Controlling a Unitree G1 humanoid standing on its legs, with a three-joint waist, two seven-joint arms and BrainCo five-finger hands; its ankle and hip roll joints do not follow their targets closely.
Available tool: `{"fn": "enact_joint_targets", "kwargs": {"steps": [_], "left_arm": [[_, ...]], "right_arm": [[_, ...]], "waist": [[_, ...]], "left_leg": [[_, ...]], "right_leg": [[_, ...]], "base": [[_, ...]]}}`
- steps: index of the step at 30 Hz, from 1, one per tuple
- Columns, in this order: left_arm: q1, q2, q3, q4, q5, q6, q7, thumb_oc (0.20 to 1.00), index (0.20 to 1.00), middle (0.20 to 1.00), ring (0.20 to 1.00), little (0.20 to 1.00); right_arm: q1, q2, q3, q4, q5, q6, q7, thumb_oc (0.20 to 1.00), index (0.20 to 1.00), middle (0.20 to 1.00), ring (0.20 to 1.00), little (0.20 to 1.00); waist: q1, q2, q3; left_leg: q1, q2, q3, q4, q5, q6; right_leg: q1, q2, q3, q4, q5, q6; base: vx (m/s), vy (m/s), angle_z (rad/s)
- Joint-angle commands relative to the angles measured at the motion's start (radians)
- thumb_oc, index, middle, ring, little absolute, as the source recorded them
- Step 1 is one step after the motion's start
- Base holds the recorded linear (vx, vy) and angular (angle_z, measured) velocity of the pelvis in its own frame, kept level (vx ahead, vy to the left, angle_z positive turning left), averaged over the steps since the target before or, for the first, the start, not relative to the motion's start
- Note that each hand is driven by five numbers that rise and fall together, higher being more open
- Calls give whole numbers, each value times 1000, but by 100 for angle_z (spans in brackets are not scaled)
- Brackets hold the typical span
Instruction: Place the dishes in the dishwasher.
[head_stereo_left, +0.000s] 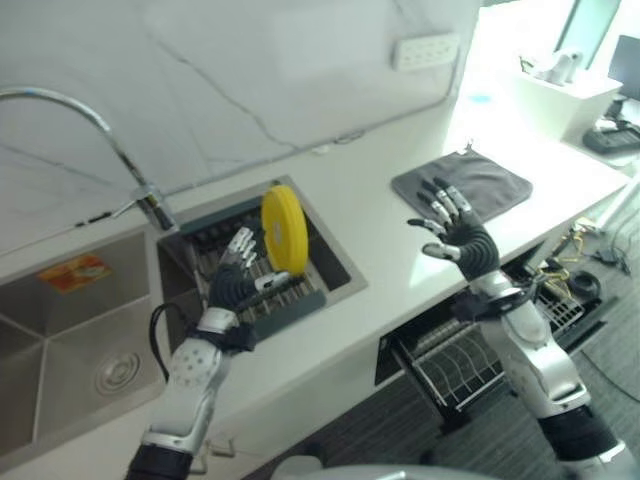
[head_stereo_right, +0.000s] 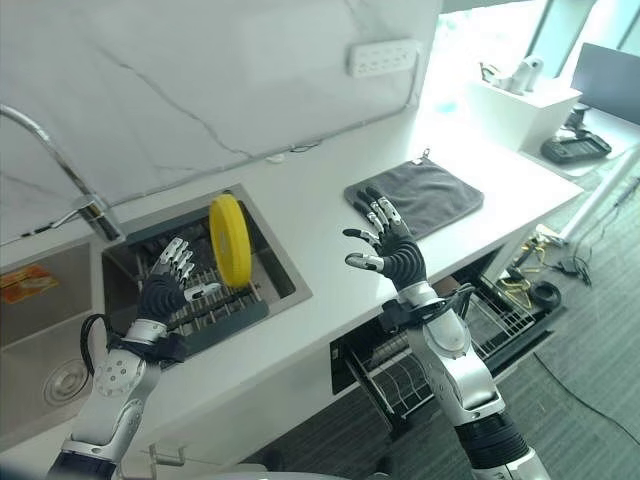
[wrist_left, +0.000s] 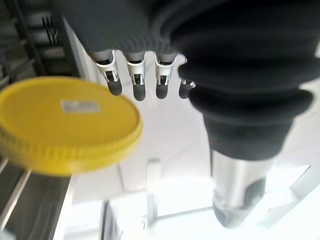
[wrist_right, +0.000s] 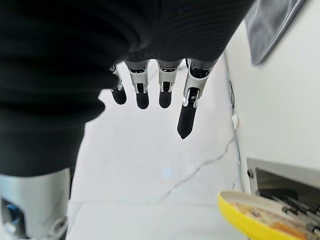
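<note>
— Where's the plate?
— The round yellow plate stands on edge in the dark ribbed rack, just beside the left hand, fingers spread.
— The right hand?
— Open above the smooth white counter, near a grey cloth.

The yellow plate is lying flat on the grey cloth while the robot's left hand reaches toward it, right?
Not quite. The yellow plate stands on edge in the dark rack set into the counter, not on the grey cloth, as the left eye view shows. The left hand does reach toward it, fingers open.
</note>
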Motion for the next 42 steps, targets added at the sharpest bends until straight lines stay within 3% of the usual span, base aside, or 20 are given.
{"fn": "enact_joint_targets", "kwargs": {"steps": [1,6,11,20,25,27,28,32,42], "left_arm": [[-56,39,3,-14,37,-73,14,1000,1000,1000,1000,1000],[-40,44,39,-47,40,-61,8,1000,1000,1000,1000,1000],[-32,52,50,-62,50,-47,-9,1000,1000,1000,1000,1000],[5,65,62,-50,33,-64,-62,1000,1000,1000,1000,1000],[18,75,52,-32,26,-70,-80,1000,1000,1000,1000,1000],[25,79,52,-30,34,-78,-109,1000,1000,1000,1000,1000],[23,85,50,-32,33,-82,-139,1000,1000,1000,1000,1000],[12,109,54,-48,43,-80,-176,1000,1000,1000,1000,1000],[-6,136,57,-45,88,-90,-162,1000,1000,1000,1000,1000]], "right_arm": [[-91,12,1,-28,-21,-15,-22,1000,1000,1000,1000,1000],[-181,52,37,38,-27,33,-72,1000,1000,1000,1000,1000],[-242,95,37,120,-36,1,-166,1000,1000,1000,1000,1000],[-232,110,-39,165,-36,-49,-288,1000,1000,1000,1000,1000],[-200,123,-43,215,-11,-31,-243,1000,1000,1000,1000,1000],[-193,148,-26,246,272,64,-126,1000,1000,1000,1000,1000],[-192,171,-21,280,306,70,-91,1000,1000,1000,1000,1000],[-233,147,-19,312,197,90,-74,1000,1000,1000,1000,1000],[-282,151,-9,338,186,99,-64,1000,1000,1000,1000,1000]], "waist": [[19,-1,-10],[83,-8,-16],[123,-9,-18],[136,-1,-6],[131,7,2],[137,6,7],[144,3,8],[159,-5,14],[181,-7,32]], "left_leg": [[-2,4,5,6,-24,4],[-15,-16,-38,6,-21,17],[-26,-22,-59,6,-15,21],[-25,-24,-41,6,-19,28],[-17,-27,-45,6,-26,35],[-18,-27,-46,6,-23,34],[-19,-27,-49,6,-23,33],[-27,-31,-56,6,-21,33],[-36,-39,-63,6,-22,40]], "right_leg": [[86,5,-68,31,-99,21],[102,-5,-104,29,-98,28],[119,-7,-131,20,-93,26],[124,-23,-148,28,-88,30],[113,-32,-137,42,-89,35],[117,-32,-142,40,-89,37],[121,-32,-149,37,-88,38],[120,-38,-163,37,-80,42],[113,-57,-185,55,-67,53]], "base": [[14,112,53],[38,90,30],[67,43,17],[56,38,7],[113,-5,-7],[95,-34,0],[87,-42,4],[43,-34,10],[8,0,4]]}}
